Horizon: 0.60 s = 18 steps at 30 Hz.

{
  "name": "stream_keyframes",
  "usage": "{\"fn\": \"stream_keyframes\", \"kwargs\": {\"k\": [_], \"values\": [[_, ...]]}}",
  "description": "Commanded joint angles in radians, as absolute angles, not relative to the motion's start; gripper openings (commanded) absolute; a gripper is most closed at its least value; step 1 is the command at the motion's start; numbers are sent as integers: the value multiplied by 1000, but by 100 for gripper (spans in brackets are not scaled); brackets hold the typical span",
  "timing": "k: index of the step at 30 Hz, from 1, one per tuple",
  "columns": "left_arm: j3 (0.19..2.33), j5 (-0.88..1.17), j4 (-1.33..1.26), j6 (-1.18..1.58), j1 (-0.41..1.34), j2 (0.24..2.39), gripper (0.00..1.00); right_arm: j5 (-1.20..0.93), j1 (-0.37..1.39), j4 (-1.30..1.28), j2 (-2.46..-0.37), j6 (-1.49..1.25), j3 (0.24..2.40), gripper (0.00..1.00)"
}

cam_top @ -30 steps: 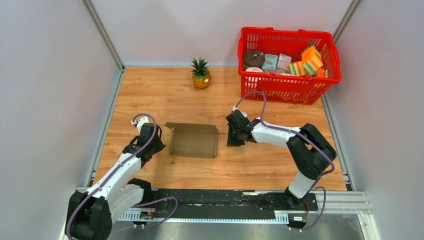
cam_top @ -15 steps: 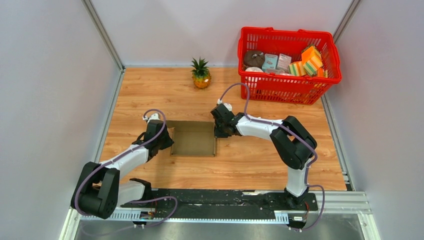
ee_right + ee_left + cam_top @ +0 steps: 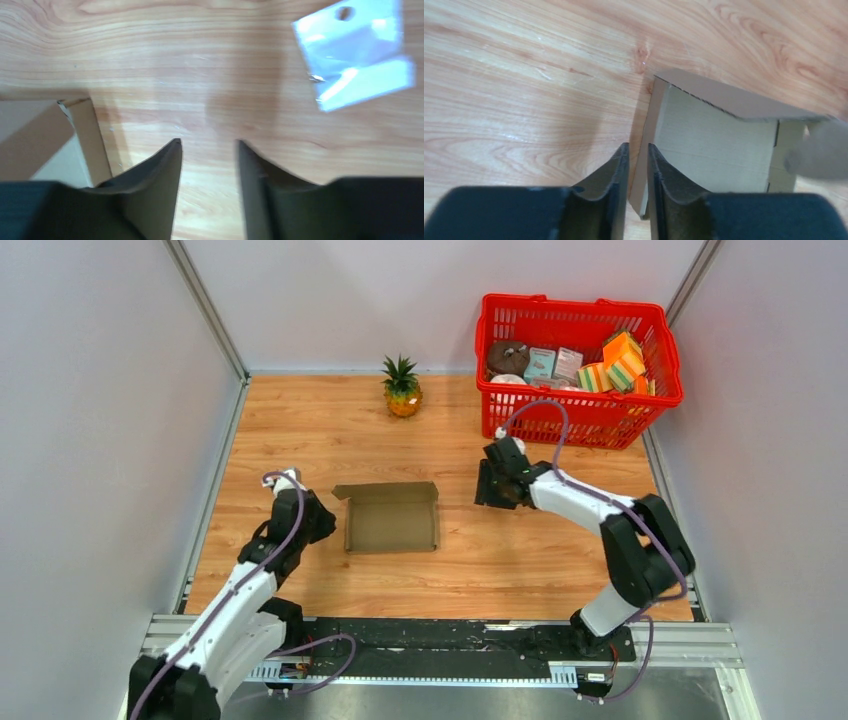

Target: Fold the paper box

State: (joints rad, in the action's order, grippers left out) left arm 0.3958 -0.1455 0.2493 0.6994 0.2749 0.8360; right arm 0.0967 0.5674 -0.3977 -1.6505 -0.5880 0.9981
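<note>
The paper box (image 3: 390,519) is a brown cardboard tray lying open on the wooden table, with its walls partly raised. My left gripper (image 3: 322,524) is just clear of the box's left wall. In the left wrist view its fingers (image 3: 638,146) stand a narrow gap apart, with that wall (image 3: 650,140) in view beyond them. The box floor (image 3: 719,135) lies to the right of the wall. My right gripper (image 3: 492,490) is open and empty, well to the right of the box. In the right wrist view it (image 3: 209,142) hangs over bare wood, with a box corner (image 3: 75,125) at the left.
A red basket (image 3: 580,412) of small packages stands at the back right. A toy pineapple (image 3: 402,388) stands at the back centre. A small white tag (image 3: 355,55) lies on the wood ahead of my right gripper. Grey walls close in both sides.
My right gripper has pulled away from the box's right edge, to the right. My left arm has drawn back from the box's left wall. The box has shifted slightly right.
</note>
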Motion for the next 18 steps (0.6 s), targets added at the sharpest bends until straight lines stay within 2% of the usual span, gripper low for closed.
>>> {"fn": "stream_keyframes", "kwargs": {"k": [1,3,4,5,9,12,18], "values": [[417,-186,417,701,265,638,31,83,462,-429,-1462,-563,901,59],[419,-170,463,700,264,539,33,90,381,-439,-1422,-589,873,69],[420,-164,475,698,264,510,33,80,353,-434,-1404,-616,844,77],[423,-147,498,686,265,483,34,30,295,-408,-1387,-629,832,79],[469,-101,555,657,265,397,34,-23,221,-365,-1413,-628,827,80],[498,-6,564,634,265,394,34,-17,235,-379,-1492,-465,903,83],[476,115,508,653,265,382,34,63,259,-413,-1649,-341,1017,82]]}}
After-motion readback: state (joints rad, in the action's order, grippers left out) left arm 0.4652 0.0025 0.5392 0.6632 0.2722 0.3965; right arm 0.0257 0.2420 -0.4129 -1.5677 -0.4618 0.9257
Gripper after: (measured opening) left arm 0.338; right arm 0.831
